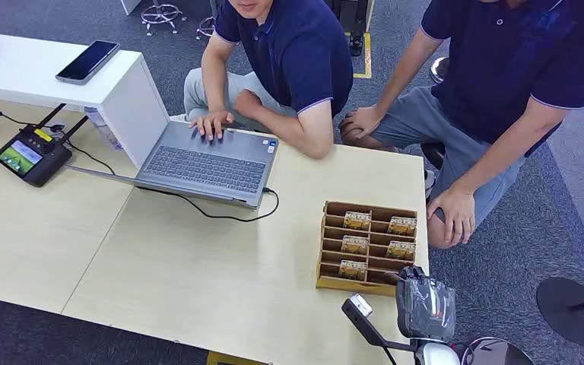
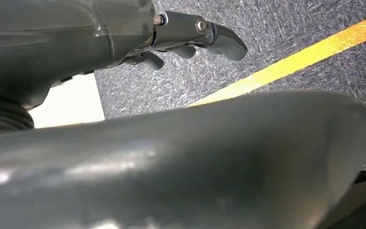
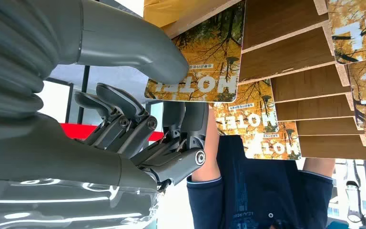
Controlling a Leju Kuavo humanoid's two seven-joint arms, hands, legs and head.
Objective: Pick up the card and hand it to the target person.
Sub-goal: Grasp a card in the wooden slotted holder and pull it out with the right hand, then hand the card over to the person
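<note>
Thin, stiff, glossy HOTEL card (image 3: 202, 57), standing in the nearest slot of the wooden card rack (image 1: 327, 247) at the table's near right. Light and probably slick; best pinched at the exposed upper edge, faces flat between thumb and finger. Right hand (image 3: 143, 114) at the card, thumb against its face, fingers curled behind; whether actually pinching, hard to tell. Left hand (image 2: 190, 38) hanging over carpet, fingers loosely curled, holding nothing.
</note>
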